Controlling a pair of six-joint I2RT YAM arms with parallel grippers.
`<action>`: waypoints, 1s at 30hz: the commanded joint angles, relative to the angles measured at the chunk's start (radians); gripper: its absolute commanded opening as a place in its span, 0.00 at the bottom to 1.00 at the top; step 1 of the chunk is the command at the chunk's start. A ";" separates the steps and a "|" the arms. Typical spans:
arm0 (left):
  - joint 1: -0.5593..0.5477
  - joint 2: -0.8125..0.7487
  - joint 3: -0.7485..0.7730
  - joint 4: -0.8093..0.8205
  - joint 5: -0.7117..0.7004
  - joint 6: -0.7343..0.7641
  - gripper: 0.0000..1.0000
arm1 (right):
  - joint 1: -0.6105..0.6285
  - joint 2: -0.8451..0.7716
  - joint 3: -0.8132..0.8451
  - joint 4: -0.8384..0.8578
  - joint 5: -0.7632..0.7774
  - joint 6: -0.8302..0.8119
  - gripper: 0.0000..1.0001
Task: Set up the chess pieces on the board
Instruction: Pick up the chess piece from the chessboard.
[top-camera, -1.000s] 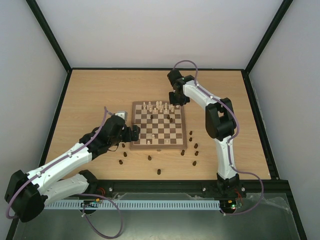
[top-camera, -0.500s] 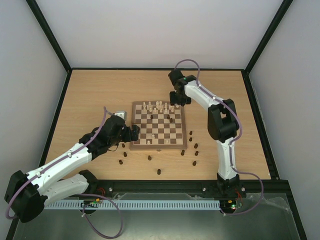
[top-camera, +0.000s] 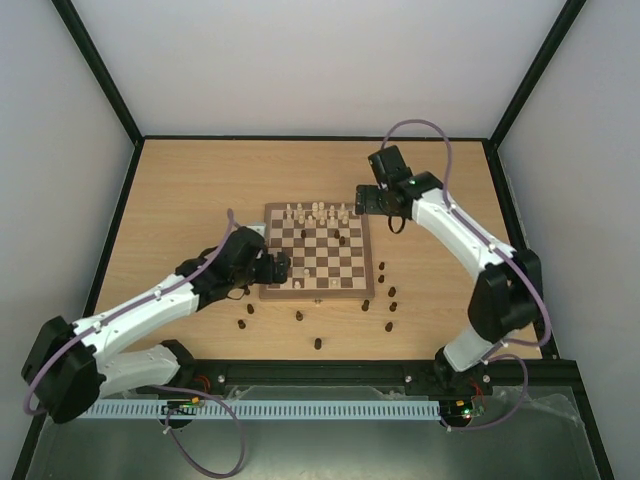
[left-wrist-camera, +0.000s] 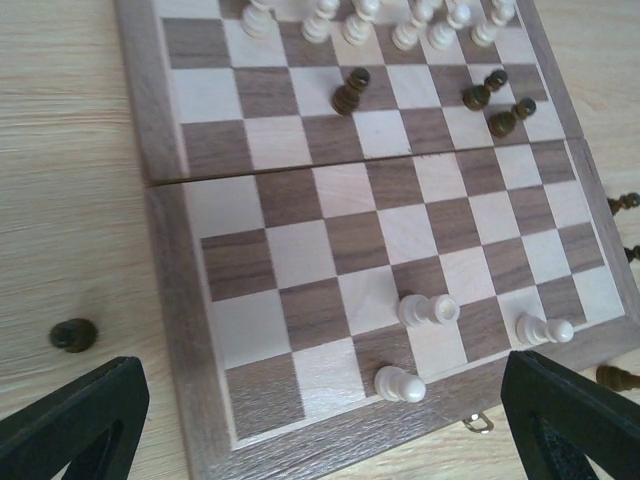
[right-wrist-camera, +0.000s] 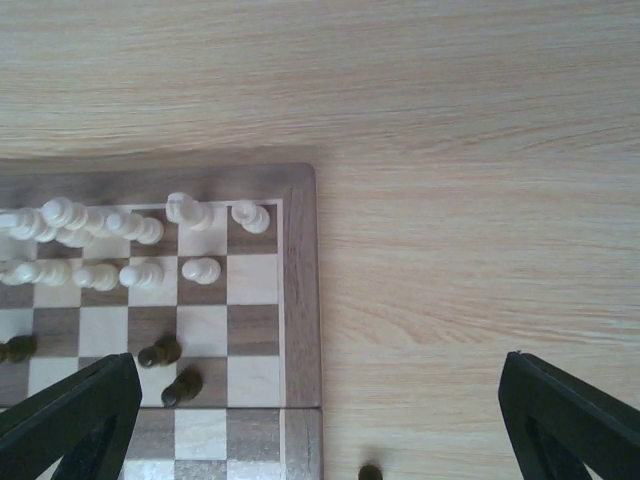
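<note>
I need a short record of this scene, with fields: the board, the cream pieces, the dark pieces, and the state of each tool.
board: lies flat on the table
cream pieces: most crowd the far edge; three stand near the front edge
dark pieces: most loose on the table, near and right of the board; a few on the board
left tool: open, empty, at the board's near left corner
right tool: open, empty, by the far right corner

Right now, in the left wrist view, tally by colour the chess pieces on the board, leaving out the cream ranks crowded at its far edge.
Dark pieces: 3
Cream pieces: 3
Total: 6
</note>
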 joint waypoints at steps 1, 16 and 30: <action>-0.046 0.083 0.062 0.016 0.009 0.022 0.99 | 0.000 -0.131 -0.122 0.068 -0.048 0.044 0.99; -0.160 0.368 0.266 -0.042 -0.052 0.032 0.75 | 0.000 -0.336 -0.312 0.123 -0.154 0.033 0.99; -0.182 0.510 0.344 -0.099 -0.044 0.046 0.30 | 0.000 -0.338 -0.338 0.148 -0.220 0.023 0.98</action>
